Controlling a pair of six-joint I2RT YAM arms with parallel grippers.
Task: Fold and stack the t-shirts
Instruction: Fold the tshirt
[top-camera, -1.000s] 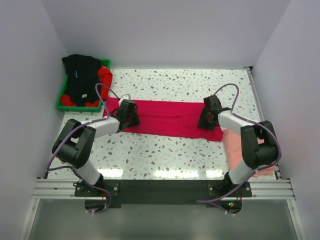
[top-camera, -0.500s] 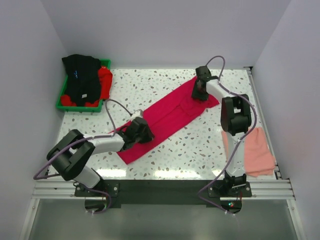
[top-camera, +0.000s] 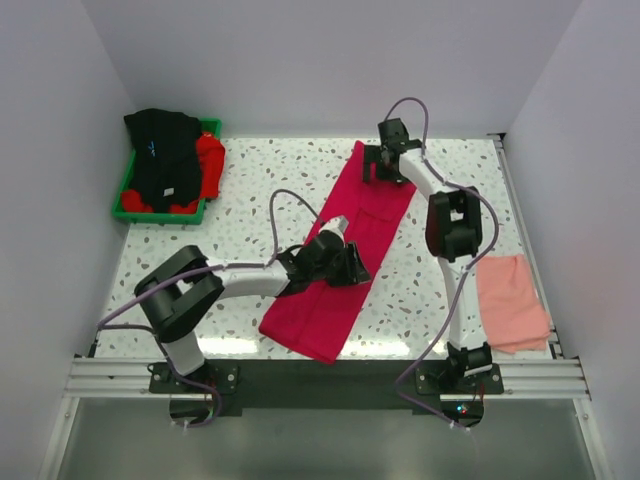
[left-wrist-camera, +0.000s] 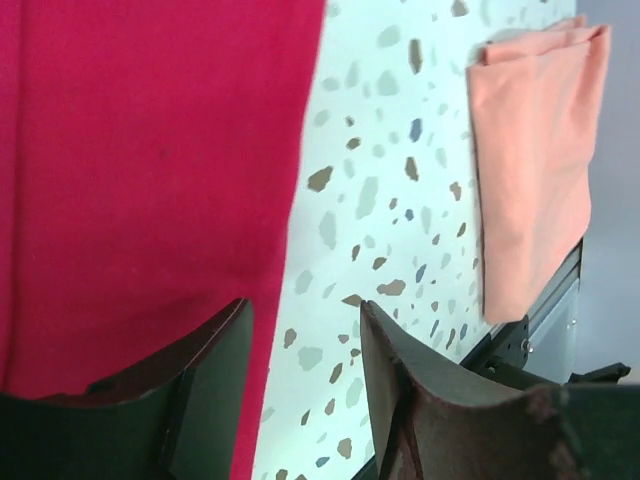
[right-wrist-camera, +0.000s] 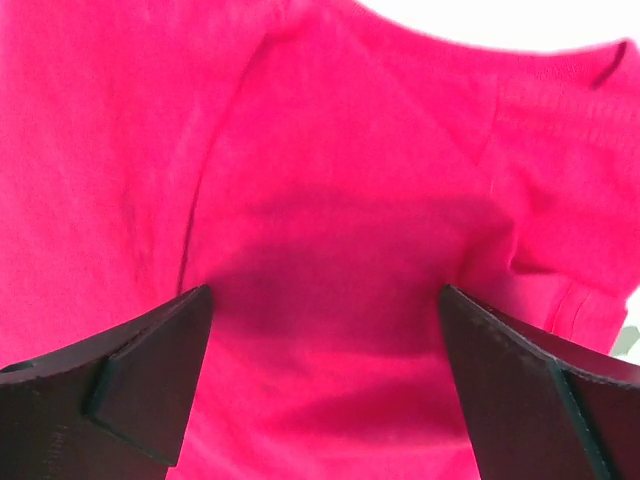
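Crimson-pink t-shirt (top-camera: 380, 210) (left-wrist-camera: 150, 150) (right-wrist-camera: 330, 130): folded to a long narrow strip, flat on tabletop (top-camera: 260, 170) (left-wrist-camera: 390, 200), middle to right of middle.

Left arm (top-camera: 240, 278): elbow bent by near-left corner, forearm laid low across toward the middle, wrist over strip's mid-length. Right arm (top-camera: 452, 225): stretched almost straight from near-right corner toward far edge, wrist turned left over strip's far end.

Long axis of strip diagonal: one end at near edge around the middle, other end close to far edge, right of middle. Seams and a hem visible at far end in right wrist view.

Left gripper (top-camera: 350, 265) (left-wrist-camera: 303, 310): fingers apart, nothing clamped. One finger (left-wrist-camera: 215, 370) over cloth, other over bare speckled tabletop, strip's right edge running through the gap. Contact with cloth: cannot tell.

Right gripper (top-camera: 383, 168) (right-wrist-camera: 325, 290): fingers spread wide over cloth, shadow below, holding nothing.

Salmon-pink t-shirt (top-camera: 512, 300) (left-wrist-camera: 530, 150): folded, near-right corner, apart from strip.

Black t-shirt (top-camera: 160, 150): draped over green tray (top-camera: 125, 195) at far-left corner. Bright red t-shirt (top-camera: 208, 160) beside it in tray.
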